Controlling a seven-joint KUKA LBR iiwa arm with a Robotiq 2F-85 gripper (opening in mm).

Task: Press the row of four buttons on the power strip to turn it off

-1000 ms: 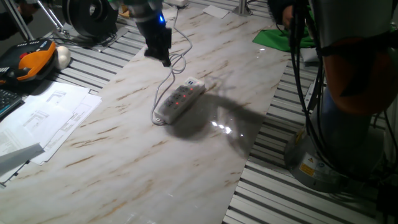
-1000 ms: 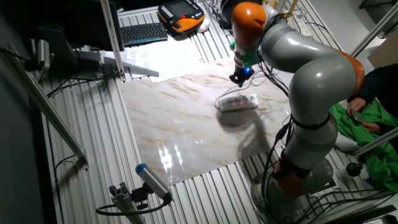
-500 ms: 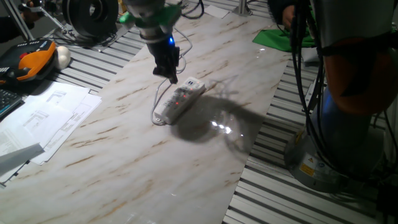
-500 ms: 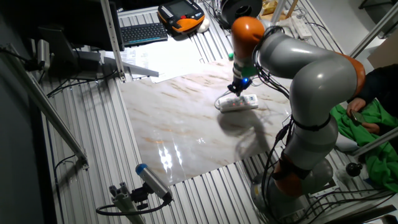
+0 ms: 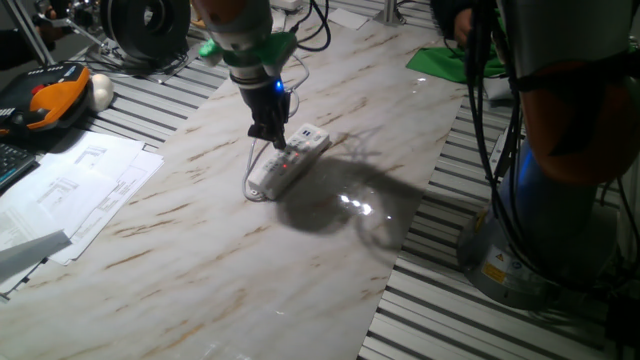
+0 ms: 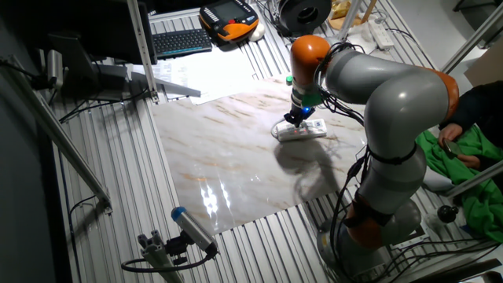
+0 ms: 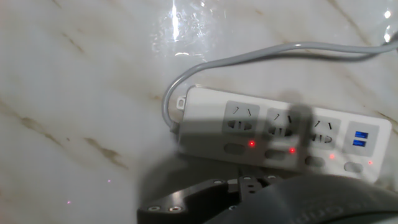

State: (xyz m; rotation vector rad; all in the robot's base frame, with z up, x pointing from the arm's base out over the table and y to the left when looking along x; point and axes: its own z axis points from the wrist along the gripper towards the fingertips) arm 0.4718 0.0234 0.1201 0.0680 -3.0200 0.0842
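The power strip [image 5: 290,158] is a white bar lying on the marble tabletop [image 5: 200,250], also seen in the other fixed view [image 6: 302,130]. In the hand view the power strip [image 7: 249,127] shows its sockets, with the buttons [image 7: 273,154] in a row along its near edge, a small red light beside each. Its grey cord [image 7: 249,59] loops away at the left end. My gripper [image 5: 273,137] hangs low over the strip's button side [image 6: 292,119]. A blurred grey shadow [image 7: 301,130] overlaps the strip near the middle sockets. The fingers are shut.
Papers [image 5: 70,190] and an orange-and-black pendant [image 5: 45,100] lie left of the marble slab. A keyboard [image 6: 181,41] sits at the back. A green cloth [image 5: 450,60] lies at the far right corner. The robot base [image 5: 530,230] stands on slatted metal at right.
The gripper has come down and moved from behind the cord's loop to just over the power strip. The strip itself has not moved.
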